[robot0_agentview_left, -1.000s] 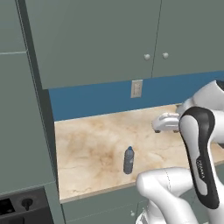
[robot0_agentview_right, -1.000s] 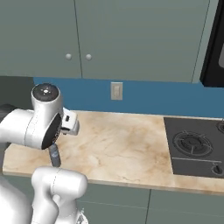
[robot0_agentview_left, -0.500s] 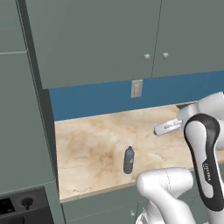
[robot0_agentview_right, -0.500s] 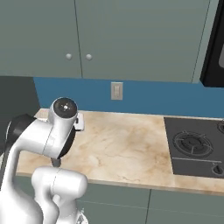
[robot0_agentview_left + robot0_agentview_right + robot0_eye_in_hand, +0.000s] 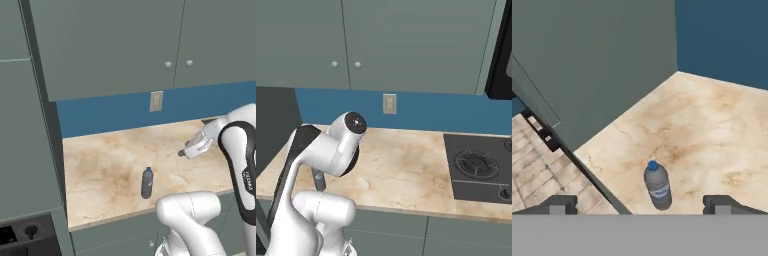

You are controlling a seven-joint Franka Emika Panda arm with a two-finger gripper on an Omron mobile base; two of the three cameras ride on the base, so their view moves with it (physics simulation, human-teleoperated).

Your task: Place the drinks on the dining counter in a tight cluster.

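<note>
A small slim greyish water bottle (image 5: 146, 183) with a blue cap stands upright near the front of a beige wall counter (image 5: 110, 160) with a blue backsplash. In the hand view the bottle (image 5: 658, 185) is low and centred, ahead of my open gripper (image 5: 640, 205), whose two fingertips (image 5: 559, 204) stand wide apart with nothing between them. My gripper (image 5: 186, 151) hovers above the counter to the bottle's right, apart from it. In the right base view my arm hides only the top of the bottle (image 5: 318, 179). The dining counter and the other two drinks are out of view.
Grey upper cabinets (image 5: 125, 45) hang over the counter, and a wall outlet (image 5: 156, 101) sits on the backsplash. A tall grey cabinet side (image 5: 30, 150) bounds the counter's left end. A black cooktop (image 5: 478, 167) lies at the right.
My arm has swung its elbow rightward and my hand has dropped slightly toward the counter. The water bottle has not moved.
</note>
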